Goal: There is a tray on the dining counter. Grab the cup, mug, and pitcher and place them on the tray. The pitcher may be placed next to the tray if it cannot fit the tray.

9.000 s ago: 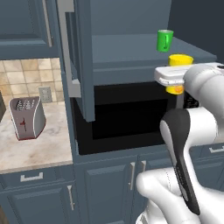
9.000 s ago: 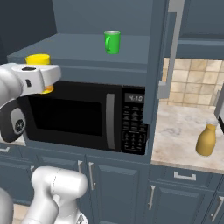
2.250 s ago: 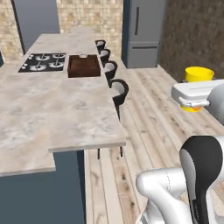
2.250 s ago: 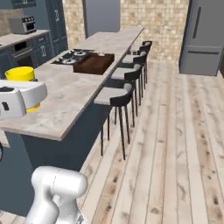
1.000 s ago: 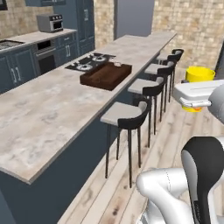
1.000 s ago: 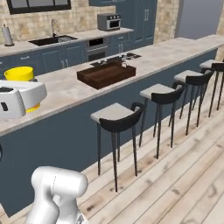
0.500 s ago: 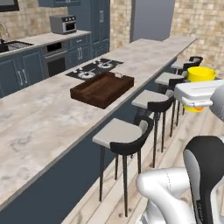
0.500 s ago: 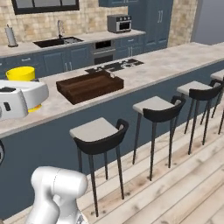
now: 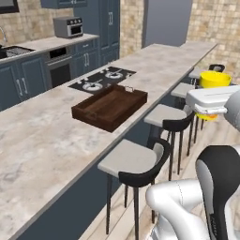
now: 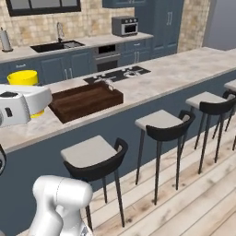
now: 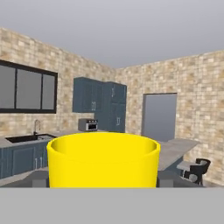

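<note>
My gripper [image 9: 212, 101] is shut on the yellow cup [image 9: 215, 78] and holds it upright in the air, out over the stools on the near side of the dining counter [image 9: 44, 136]. In the hand view the cup [image 11: 103, 159] sits between the fingertips with its open mouth up. From the right, the cup [image 10: 21, 77] rises above the white hand [image 10: 20, 107]. The dark brown tray [image 9: 107, 123] lies on the dining counter beside the black stovetop; it shows again as the tray [image 10: 87, 109] to the right of the hand. The mug and the pitcher are out of view.
Black-backed stools [image 9: 136, 161] line the counter's near side, over a wood floor [image 10: 193, 207]. The stovetop [image 9: 101, 80] lies just past the tray. Behind stand blue cabinets, a sink [image 10: 57, 45] and a small oven [image 10: 124, 25].
The whole picture has shifted as the base drove: counter, tray and stools now stand closer and at another angle. The cup stays in the gripper in the same pose.
</note>
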You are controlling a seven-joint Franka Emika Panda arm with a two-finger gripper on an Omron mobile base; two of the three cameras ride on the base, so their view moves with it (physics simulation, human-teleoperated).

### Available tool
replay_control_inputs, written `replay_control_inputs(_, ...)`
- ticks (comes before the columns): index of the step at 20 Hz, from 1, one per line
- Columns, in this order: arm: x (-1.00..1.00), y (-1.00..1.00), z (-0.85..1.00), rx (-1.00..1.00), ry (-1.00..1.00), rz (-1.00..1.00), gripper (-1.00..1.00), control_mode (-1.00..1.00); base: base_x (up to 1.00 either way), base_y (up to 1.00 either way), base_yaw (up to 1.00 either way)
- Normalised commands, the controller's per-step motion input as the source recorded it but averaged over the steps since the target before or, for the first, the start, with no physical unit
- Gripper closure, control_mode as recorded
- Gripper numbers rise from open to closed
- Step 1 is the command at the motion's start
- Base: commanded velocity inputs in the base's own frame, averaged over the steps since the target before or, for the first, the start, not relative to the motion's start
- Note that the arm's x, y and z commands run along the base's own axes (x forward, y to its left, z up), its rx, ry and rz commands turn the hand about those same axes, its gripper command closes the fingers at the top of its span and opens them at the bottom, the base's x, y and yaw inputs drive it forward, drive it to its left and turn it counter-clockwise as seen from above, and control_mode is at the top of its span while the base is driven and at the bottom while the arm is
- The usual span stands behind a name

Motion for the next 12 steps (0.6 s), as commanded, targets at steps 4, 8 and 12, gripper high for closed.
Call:
replay_control_inputs(4,0.0,0.0,0.0,0.0,0.0,0.0,1.0,1.0,0.61,0.14,0.01)
replay_control_inputs(8,0.0,0.0,0.0,0.0,0.0,0.0,1.0,1.0,0.57,0.12,0.0)
replay_control_inputs(12,0.0,0.0,0.0,0.0,0.0,0.0,1.0,1.0,0.58,0.01,0.0)
